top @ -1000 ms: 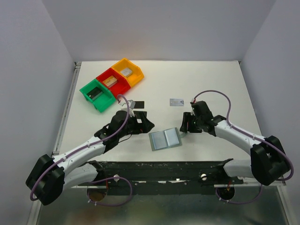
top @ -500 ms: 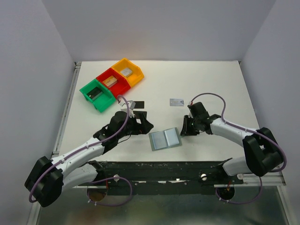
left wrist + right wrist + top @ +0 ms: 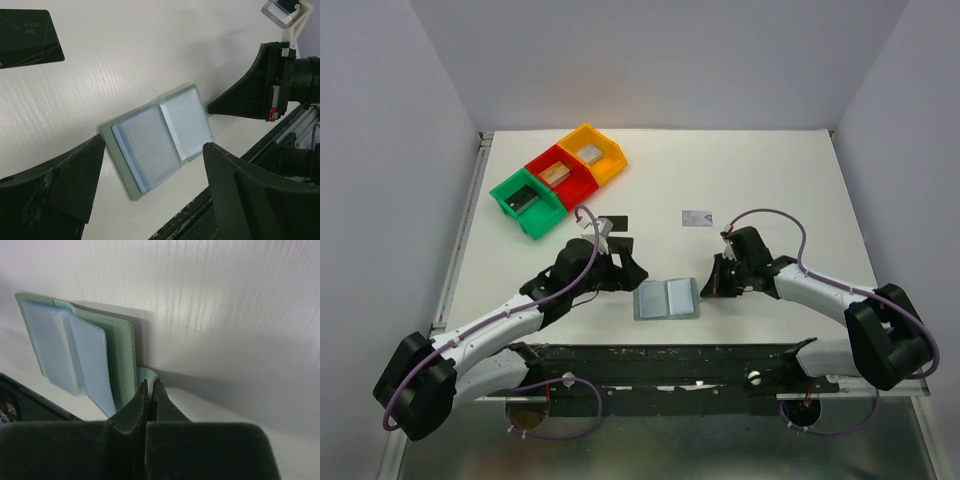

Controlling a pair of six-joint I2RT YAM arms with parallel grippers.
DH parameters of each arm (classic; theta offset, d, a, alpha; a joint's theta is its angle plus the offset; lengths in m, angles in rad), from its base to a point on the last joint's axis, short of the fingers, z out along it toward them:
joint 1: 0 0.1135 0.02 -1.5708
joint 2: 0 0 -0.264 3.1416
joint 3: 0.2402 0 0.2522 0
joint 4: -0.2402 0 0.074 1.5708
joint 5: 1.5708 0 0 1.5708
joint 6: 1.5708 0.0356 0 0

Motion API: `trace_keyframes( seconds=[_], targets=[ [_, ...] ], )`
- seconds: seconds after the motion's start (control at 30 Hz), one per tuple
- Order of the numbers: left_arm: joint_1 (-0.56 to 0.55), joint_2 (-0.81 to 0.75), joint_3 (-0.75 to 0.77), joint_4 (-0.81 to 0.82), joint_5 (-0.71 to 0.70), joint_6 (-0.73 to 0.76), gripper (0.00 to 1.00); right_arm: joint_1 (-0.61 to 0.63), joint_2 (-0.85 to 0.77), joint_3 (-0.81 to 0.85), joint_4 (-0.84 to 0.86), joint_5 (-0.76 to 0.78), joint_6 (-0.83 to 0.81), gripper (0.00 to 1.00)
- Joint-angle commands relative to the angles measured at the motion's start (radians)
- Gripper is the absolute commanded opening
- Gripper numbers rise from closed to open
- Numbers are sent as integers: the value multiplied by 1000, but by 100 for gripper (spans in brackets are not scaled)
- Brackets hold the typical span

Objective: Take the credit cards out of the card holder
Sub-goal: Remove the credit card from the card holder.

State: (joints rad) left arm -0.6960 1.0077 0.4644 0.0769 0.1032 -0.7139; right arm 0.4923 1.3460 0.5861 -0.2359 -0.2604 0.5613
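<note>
The card holder lies open and flat near the table's front edge, showing its pale blue-grey panels inside a grey-green cover. My right gripper is at its right edge, shut on the holder's little tab. In the left wrist view the right gripper points at that same edge. My left gripper hangs open just left of the holder, and its fingers hover by the holder's back left corner without touching it. Two black credit cards and a pale silvery one lie loose on the table.
Green, red and yellow bins holding black, tan and grey blocks stand in a row at the back left. A black rail runs along the near table edge, close in front of the holder.
My right gripper has closed from open onto the holder's tab and shifted a little left and nearer. The holder has slid slightly left and straightened. The left gripper barely moved.
</note>
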Motion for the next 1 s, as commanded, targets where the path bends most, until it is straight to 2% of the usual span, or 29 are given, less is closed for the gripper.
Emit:
trace_keyframes(
  seconds=[0.0,0.3,0.6,0.97],
  targets=[
    [-5,40,16,17,82,36,91,14,-56,-52,63,-76,60,0],
    [-5,166,75,34,216,83,84,15,-73,-57,66,-76,57,0],
    [-11,316,140,3,286,110,62,15,-56,-52,84,-94,63,0],
    [-13,333,134,-71,193,102,67,15,-58,-75,99,-109,72,0]
  ],
)
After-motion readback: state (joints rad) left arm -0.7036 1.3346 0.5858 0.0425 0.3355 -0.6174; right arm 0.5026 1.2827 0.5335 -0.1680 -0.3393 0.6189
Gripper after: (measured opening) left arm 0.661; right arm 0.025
